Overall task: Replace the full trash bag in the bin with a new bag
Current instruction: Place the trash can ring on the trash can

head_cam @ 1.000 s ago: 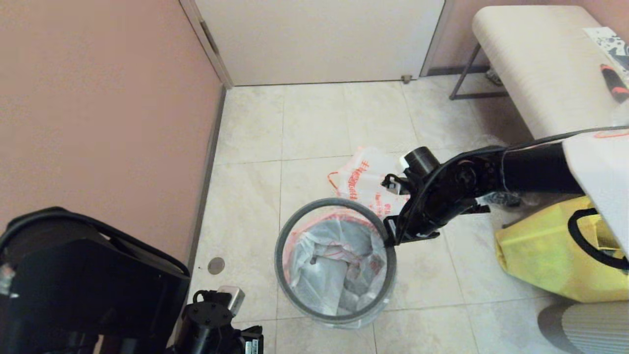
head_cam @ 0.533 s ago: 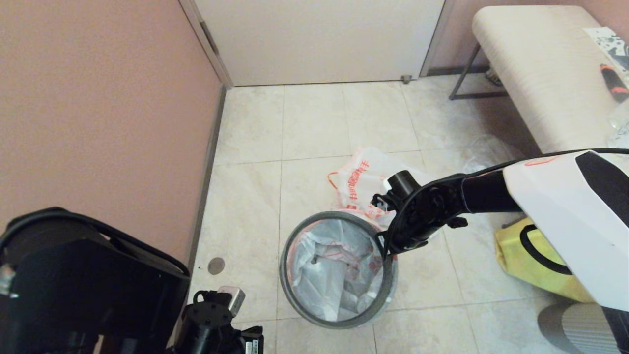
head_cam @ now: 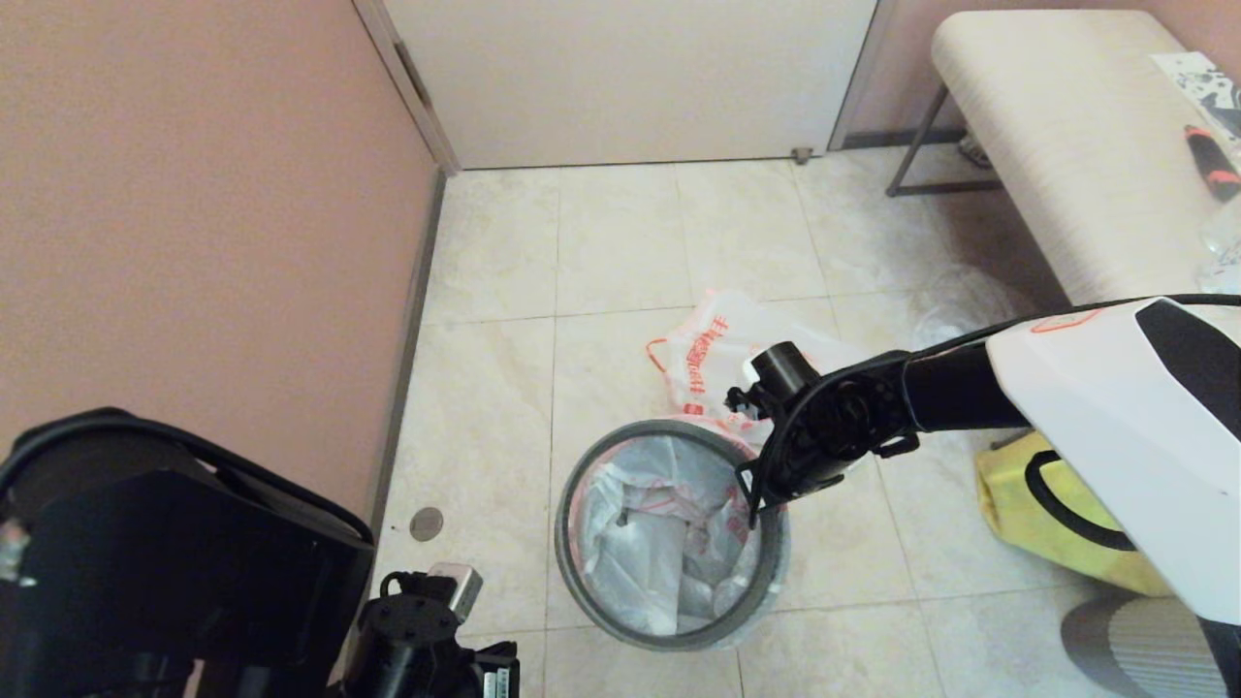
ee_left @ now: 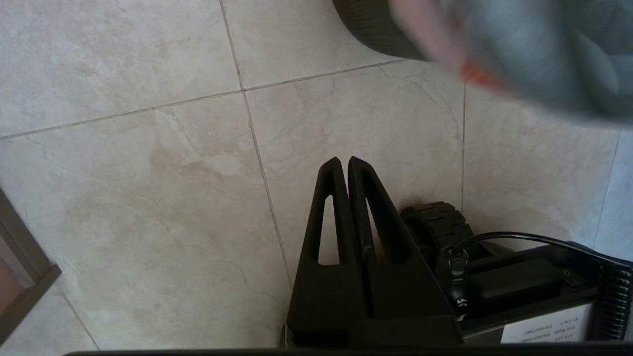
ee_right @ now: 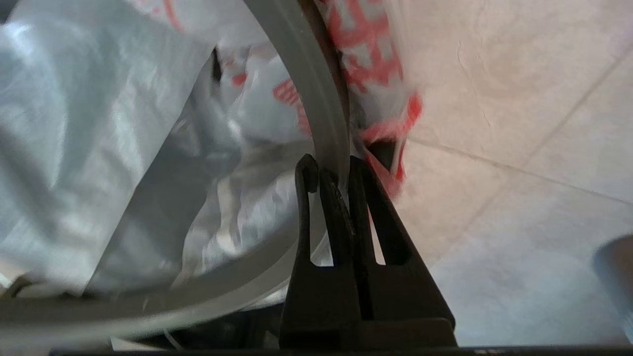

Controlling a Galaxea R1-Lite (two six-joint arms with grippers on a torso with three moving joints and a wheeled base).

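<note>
One slip risks the right gripper (ee_right: 330, 173), clamped tight on the bin's grey hoop (ee_right: 316, 99) (new bag (head_cam: 659, 543) beneath), tipping the bin (head_cam: 771, 582).

Black arms (head_cam: 931, 397), white shell, triangular slotted fingers (ee_right: 316, 217).

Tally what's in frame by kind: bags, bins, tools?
White plastic bags: 2 (printed bag on the floor, red-printed bag in the bin)
Clear bag: 1
Yellow tote: 1
Bin: 1
Tools: 2 (right tool shut on grey hoop, left tool parked low)
Total: 7
</note>
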